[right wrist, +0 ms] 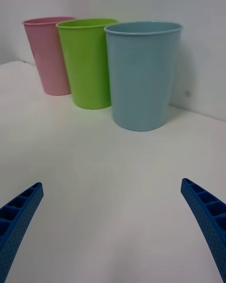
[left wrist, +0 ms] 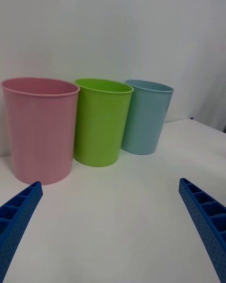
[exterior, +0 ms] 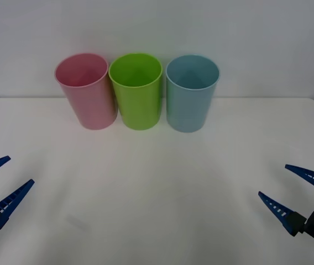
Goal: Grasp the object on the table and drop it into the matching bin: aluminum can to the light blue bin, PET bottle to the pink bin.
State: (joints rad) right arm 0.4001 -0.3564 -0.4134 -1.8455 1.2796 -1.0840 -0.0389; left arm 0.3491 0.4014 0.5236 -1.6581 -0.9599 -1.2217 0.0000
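Observation:
Three tall bins stand in a row at the back of the white table (exterior: pixel 157 182): the pink bin (exterior: pixel 86 91) on the left, a lime green one (exterior: pixel 137 90) in the middle and the light blue bin (exterior: pixel 191 92) on the right. The aluminum can is out of view. My left gripper (exterior: pixel 2 181) hovers open near the table's front left edge, nothing between its fingers. At the front right my right gripper (exterior: pixel 285 182) is open and empty too. In the right wrist view the light blue bin (right wrist: pixel 142 75) is nearest; in the left wrist view the pink bin (left wrist: pixel 40 128) is.
A plain white wall rises right behind the bins. The lime green bin (right wrist: pixel 88 62) stands close between the other two, almost touching both. Bare tabletop stretches from the bins to the front edge.

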